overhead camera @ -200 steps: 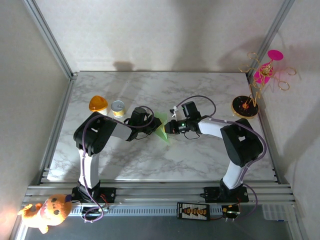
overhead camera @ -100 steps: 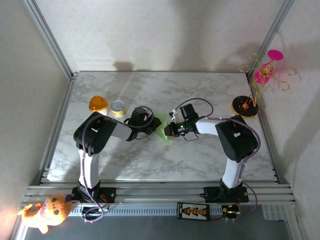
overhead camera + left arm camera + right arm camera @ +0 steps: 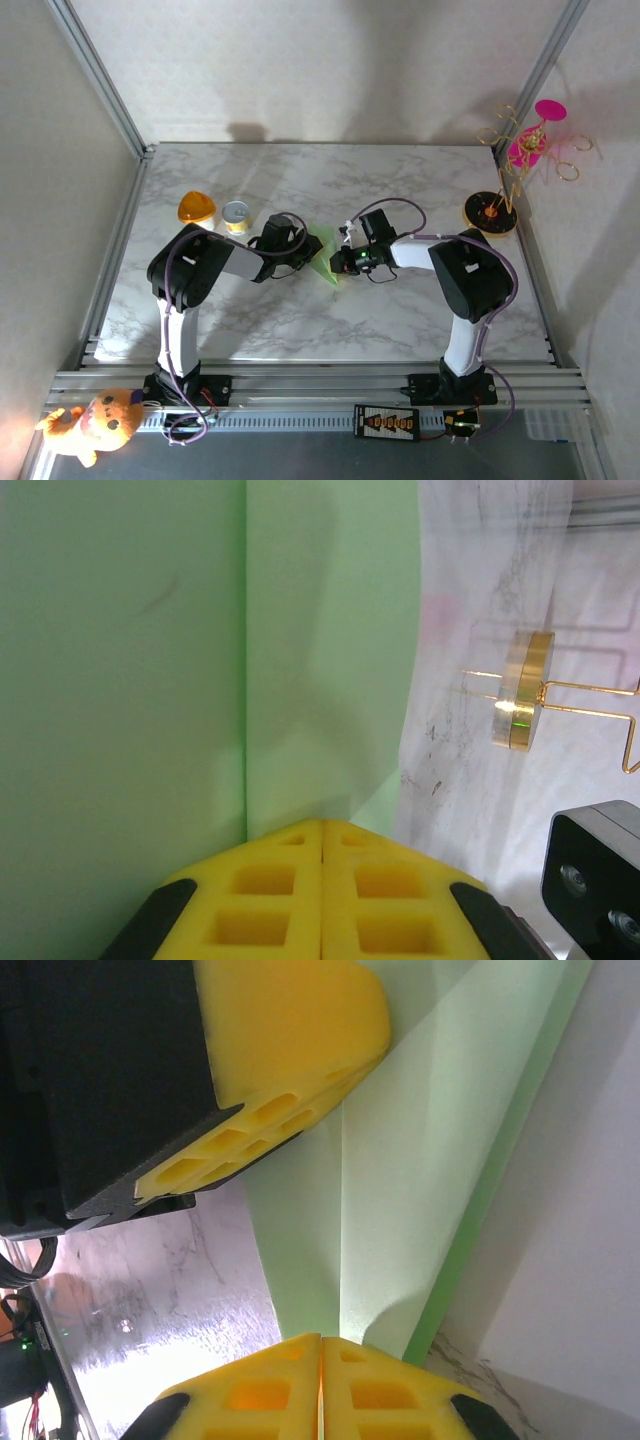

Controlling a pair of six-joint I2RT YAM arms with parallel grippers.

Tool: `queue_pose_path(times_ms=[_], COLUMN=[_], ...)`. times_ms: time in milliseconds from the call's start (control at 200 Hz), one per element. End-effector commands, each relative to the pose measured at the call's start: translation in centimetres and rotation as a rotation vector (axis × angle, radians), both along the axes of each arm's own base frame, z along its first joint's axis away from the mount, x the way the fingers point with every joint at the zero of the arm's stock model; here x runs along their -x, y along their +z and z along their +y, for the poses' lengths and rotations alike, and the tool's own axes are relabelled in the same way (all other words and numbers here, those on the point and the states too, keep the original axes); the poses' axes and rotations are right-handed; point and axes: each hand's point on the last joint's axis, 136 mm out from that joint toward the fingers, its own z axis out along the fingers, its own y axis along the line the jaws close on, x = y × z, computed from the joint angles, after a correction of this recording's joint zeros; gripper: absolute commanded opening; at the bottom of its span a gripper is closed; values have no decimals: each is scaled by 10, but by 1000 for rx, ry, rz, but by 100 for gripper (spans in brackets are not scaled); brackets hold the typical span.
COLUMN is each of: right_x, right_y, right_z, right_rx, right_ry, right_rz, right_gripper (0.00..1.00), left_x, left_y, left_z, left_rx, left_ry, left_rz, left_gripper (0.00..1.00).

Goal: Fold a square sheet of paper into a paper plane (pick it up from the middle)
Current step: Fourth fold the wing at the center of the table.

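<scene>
We've got the slim pale green folded paper point(image 3: 326, 256) at mid-table, creased down its centre, between both arms. The left gripper point(image 3: 322, 832) pinches one end and the right gripper point(image 3: 322, 1345) clamps the other, yellow pads pressed together. Beyond-left sits a small round yellow tin point(image 3: 236, 215); far right, a pink-and-gold ornament stand point(image 3: 515, 170).

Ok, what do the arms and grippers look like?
The left arm and right arm have white links, black joints and looped purple cables. The left gripper and right gripper have black fingers with yellow pads moulded in a grid. A green light glows on the right wrist.
</scene>
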Motion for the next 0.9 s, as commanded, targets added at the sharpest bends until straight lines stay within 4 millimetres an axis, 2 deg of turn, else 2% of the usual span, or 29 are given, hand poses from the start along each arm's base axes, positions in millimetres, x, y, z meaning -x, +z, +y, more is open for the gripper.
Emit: queue_pose_path(times_ms=[0,195,396,896], right_x=[2,5,14,27], right_y=[-5,15,21,10], right_z=[-5,1,5,2], right_rx=[35,-16,-14,39], right_ry=[-18,14,47,45], right_rz=[21,-2,-3,24], right_gripper=[10,10,11,10], left_x=[16,16,17,18], left_y=[-47,-47,-48,-50], left_z=[29,28,28,28], left_rx=[-121,-120,-119,-116], left_ry=[72,71,71,73], left_rz=[130,132,135,142], left_gripper=[6,5,6,5])
